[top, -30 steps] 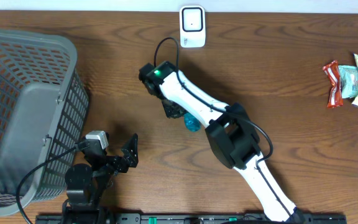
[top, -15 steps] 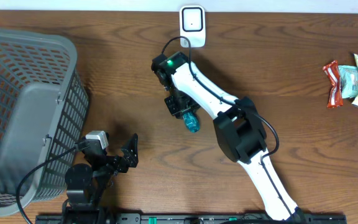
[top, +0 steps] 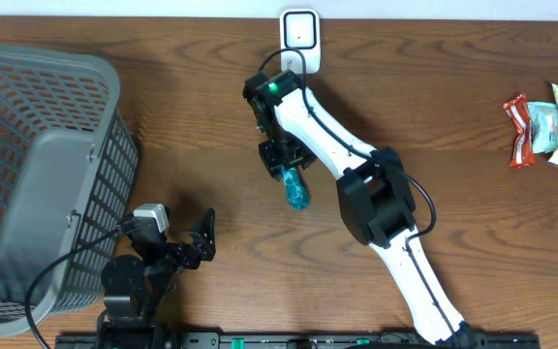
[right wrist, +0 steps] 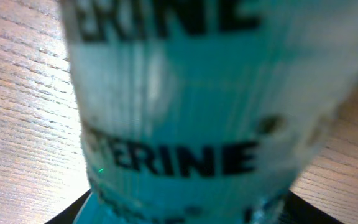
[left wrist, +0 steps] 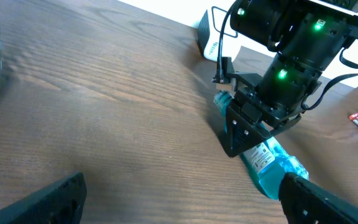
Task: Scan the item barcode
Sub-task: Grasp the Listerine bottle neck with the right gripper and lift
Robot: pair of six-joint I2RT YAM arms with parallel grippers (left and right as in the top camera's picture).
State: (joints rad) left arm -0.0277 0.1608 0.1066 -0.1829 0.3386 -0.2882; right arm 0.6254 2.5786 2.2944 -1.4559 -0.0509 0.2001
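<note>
The right gripper (top: 281,161) has moved toward the scanner (top: 299,40), loosening around the slick, rigid mouthwash bottle (top: 295,186); grip its midbody. The left gripper (left wrist: 179,199) gapes empty.

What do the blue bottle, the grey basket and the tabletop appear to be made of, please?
Blue bottle: probably clear plastic holding blue-green liquid, since light passes through it, with a printed label. Grey basket: most likely moulded matte plastic, given its uniform grid of slots. Tabletop: brown wood or wood-look laminate with visible grain and a low sheen; which one cannot be told.
</note>
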